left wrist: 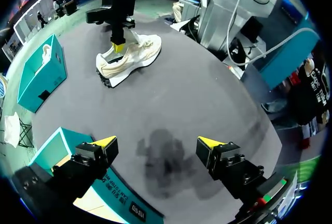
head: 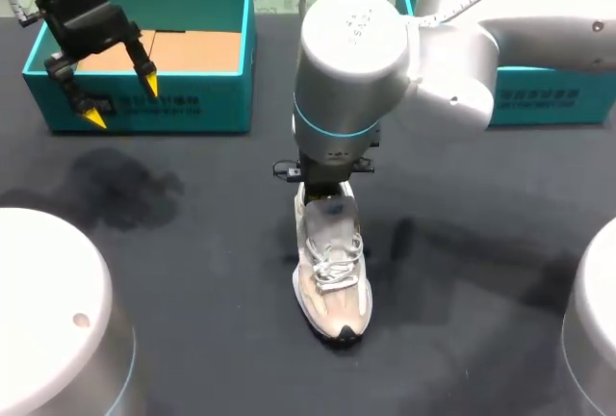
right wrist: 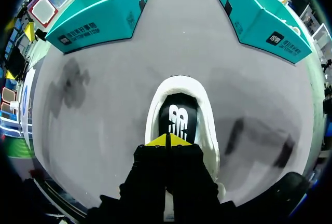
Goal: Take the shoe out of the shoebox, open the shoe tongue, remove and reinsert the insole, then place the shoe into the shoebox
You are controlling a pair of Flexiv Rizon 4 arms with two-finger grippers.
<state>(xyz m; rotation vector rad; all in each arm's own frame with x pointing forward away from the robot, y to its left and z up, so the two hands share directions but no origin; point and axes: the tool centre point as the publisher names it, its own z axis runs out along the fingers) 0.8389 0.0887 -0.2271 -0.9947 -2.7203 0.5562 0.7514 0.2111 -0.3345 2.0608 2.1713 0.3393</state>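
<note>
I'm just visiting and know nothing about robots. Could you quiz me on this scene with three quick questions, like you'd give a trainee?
1. True or false: the shoe sits inside a shoebox.
2. Fill in: the left gripper, near the left teal shoebox, has its fingers ___.
3. Which gripper reaches into the shoe's opening? A) left B) right C) neither

Key:
1. False. It stands on the table.
2. Open.
3. B. The right gripper has its tips together at the black insole.
</note>
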